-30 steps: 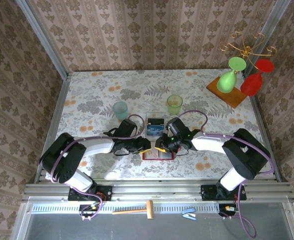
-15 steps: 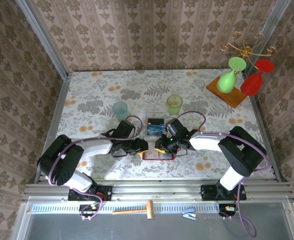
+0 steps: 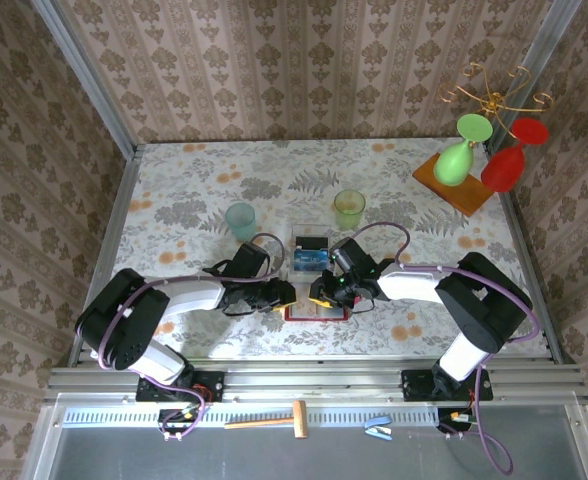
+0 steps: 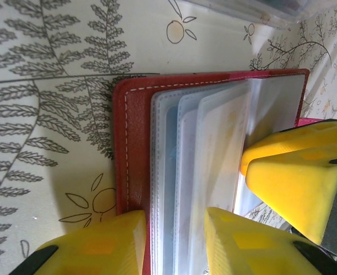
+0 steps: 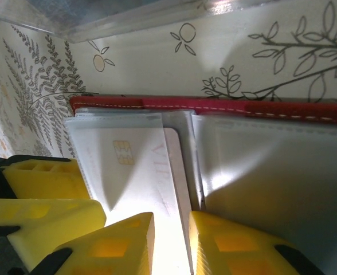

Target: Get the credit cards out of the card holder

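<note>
floral tablecloth, damask wallpaper walls

card holder: lower edge cut off by frame
clear box: only its rim shows
card: print blurred
</note>
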You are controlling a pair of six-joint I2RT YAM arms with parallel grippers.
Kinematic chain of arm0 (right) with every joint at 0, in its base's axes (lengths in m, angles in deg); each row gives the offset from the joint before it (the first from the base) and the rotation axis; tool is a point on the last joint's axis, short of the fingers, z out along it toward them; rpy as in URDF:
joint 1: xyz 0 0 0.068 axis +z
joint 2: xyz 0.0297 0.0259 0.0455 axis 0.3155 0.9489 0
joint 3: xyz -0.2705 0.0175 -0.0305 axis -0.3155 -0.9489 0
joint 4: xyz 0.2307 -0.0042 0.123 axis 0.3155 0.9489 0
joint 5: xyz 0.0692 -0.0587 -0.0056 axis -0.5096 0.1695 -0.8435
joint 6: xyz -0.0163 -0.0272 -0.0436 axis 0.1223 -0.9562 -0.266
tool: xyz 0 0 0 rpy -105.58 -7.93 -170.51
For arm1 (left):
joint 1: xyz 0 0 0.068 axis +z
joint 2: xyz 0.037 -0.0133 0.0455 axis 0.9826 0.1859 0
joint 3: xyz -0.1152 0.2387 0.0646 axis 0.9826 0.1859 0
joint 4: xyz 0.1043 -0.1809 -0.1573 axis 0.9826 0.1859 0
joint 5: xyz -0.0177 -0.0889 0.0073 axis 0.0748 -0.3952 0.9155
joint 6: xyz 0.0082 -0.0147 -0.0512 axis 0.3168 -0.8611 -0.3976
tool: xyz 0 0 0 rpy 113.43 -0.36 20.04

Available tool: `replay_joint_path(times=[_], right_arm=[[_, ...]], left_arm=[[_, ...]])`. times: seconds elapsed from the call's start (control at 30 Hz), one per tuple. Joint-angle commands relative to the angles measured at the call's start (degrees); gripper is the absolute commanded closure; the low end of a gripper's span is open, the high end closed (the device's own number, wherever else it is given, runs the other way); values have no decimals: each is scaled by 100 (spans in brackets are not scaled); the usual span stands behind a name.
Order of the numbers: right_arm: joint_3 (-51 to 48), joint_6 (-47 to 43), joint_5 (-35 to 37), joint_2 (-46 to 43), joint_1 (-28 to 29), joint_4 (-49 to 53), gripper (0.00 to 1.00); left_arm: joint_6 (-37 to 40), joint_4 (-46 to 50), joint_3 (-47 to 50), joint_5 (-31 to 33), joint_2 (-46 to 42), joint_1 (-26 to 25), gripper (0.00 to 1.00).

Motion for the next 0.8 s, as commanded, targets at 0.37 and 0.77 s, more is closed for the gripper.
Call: replay_joint_path(times=[0.37,0.77], right_arm=[[385,-576,687,-388,44,1187,74],[195,-269,319,-448,44,580,74]], left_arm=[[79,96,50,-20,25,41,66],[106,343,-310,-13,-235,37,79]])
